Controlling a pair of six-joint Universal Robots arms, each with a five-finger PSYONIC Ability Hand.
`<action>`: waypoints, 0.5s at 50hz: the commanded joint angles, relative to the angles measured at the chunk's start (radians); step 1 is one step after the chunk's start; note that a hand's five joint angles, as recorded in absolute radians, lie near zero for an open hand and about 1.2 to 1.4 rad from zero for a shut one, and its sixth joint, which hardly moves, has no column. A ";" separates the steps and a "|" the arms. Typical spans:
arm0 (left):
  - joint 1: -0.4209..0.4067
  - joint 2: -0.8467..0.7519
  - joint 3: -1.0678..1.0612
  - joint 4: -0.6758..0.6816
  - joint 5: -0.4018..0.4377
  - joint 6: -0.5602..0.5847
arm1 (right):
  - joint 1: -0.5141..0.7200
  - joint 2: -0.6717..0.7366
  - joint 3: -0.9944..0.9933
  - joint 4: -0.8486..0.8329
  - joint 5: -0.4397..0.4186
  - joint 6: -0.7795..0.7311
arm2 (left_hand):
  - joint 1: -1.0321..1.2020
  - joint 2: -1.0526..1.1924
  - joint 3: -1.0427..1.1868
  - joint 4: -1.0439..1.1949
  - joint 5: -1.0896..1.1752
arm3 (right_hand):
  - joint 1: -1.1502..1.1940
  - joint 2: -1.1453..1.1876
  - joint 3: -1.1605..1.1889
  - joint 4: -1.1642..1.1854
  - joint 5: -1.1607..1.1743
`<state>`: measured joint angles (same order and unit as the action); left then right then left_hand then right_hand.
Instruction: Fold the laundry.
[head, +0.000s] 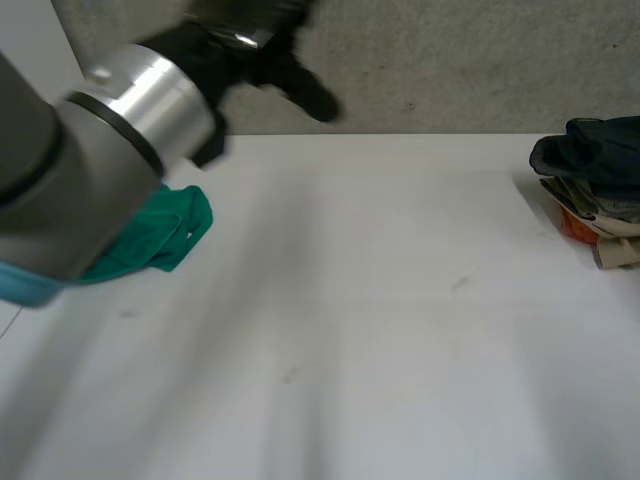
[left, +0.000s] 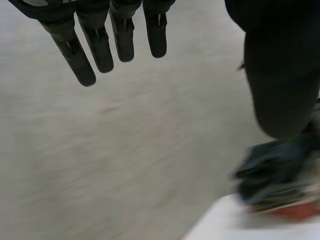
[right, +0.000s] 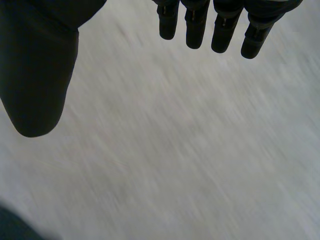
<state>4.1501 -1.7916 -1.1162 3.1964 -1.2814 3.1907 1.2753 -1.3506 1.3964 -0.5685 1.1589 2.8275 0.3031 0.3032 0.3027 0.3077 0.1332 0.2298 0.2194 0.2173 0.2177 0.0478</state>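
Left hand (left: 100, 47) is seen spread, fingers straight, nothing held; it is raised near the far edge of the table (head: 380, 330). Right hand (right: 225, 30) is likewise spread and empty. Green cloth (head: 165, 235) lies crumpled at the table's left side, partly hidden by the left arm (head: 90, 170). Dark pile (head: 595, 185) is stacked at the right edge.

One cloth (head: 160, 235) lies left on the table (head: 380, 300), a pile (head: 595, 190) right.
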 joint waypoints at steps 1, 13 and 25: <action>0.298 -0.018 -0.089 0.019 -0.093 0.209 | 0.249 -0.104 0.265 -0.088 -0.140 0.023 | -0.125 -0.125 -0.124 -0.129 -0.129 | -0.055 -0.045 -0.043 -0.043 -0.048; 0.516 -0.417 -0.105 0.036 -0.072 0.640 | 0.389 -0.038 0.520 -0.053 -0.133 -0.191 | -0.128 -0.128 -0.127 -0.132 -0.132 | -0.055 -0.045 -0.043 -0.043 -0.048; 0.558 -0.660 0.019 0.175 0.031 0.638 | 0.375 0.004 0.559 0.010 -0.107 -0.207 | -0.055 -0.055 -0.054 -0.059 -0.059 | -0.055 -0.045 -0.043 -0.043 -0.048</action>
<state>4.7064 -2.3725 -1.1472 3.3001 -1.2761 3.8430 1.6579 -1.3490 1.9475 -0.5878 1.0472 2.6162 0.2128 0.2108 0.2147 0.2059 0.0480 0.2298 0.2192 0.2173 0.2177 0.0478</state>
